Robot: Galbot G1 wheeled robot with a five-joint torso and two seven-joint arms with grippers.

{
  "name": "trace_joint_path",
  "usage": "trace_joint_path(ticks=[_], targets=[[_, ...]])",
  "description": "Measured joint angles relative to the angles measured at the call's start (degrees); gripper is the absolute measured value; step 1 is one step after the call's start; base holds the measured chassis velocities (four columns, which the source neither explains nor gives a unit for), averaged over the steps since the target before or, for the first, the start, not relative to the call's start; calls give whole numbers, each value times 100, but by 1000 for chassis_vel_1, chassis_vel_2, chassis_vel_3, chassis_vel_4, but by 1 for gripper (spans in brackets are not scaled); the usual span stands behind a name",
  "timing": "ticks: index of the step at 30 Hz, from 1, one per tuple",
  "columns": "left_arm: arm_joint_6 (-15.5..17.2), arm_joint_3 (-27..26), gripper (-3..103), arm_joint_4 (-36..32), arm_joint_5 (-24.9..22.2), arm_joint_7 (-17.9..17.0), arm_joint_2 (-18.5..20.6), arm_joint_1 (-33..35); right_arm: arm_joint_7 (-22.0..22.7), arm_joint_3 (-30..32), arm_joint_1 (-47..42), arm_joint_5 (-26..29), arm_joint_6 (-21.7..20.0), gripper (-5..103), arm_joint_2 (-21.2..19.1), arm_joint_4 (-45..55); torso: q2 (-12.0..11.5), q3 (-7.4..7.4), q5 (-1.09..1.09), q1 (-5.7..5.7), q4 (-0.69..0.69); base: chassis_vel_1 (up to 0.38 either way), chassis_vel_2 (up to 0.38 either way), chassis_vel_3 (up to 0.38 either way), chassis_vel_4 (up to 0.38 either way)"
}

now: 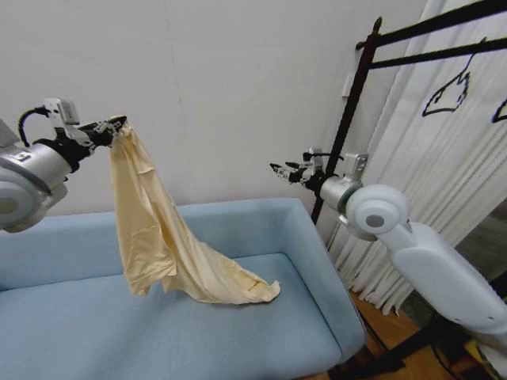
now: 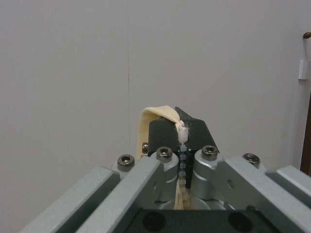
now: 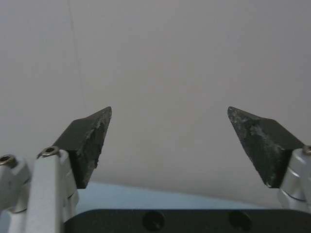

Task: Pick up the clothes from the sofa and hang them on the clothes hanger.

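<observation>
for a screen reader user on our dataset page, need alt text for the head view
The robot's left end effector holds a pale yellow garment up by one end, with the lower end trailing on the light blue sofa. The right end effector hovers open beside the black clothes rack at the sofa's right end.

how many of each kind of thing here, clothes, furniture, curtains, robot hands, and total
pale yellow fabric garment: 1
light blue cushioned sofa: 1
black metal clothes rack: 1
white pleated curtain: 1
robot hands: 2 (left hand shut on the garment's top edge, right hand open, beside the rack)
total: 6
</observation>
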Motion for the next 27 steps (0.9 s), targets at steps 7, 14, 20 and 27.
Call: trace_joint_path(ticks=[7, 14, 20, 27], targets=[[-28, -191, 1, -54, -25, 60, 124, 256, 978, -326, 1439, 334, -261, 99, -89, -309, 0, 0, 0, 0, 0, 0, 0, 0, 0], [-34, -238, 1, -171, 0, -16, -47, 393, 1548, -761, 2604, 753, -296, 100, -116, -826, 1, 0, 0, 0, -2, 0, 0, 0, 0], [-43, -325, 1, -356, 99, -105, -218, 684, 2093, -1492, 3859, 669, -348, 100, 66, -1970, 0, 0, 1, 0, 0, 0, 0, 0, 0], [-63, -402, 1, -442, 168, -135, -436, 811, 3339, -2496, 4733, 1005, -286, 100, 124, -3165, 0, 0, 0, 0, 0, 0, 0, 0, 0]])
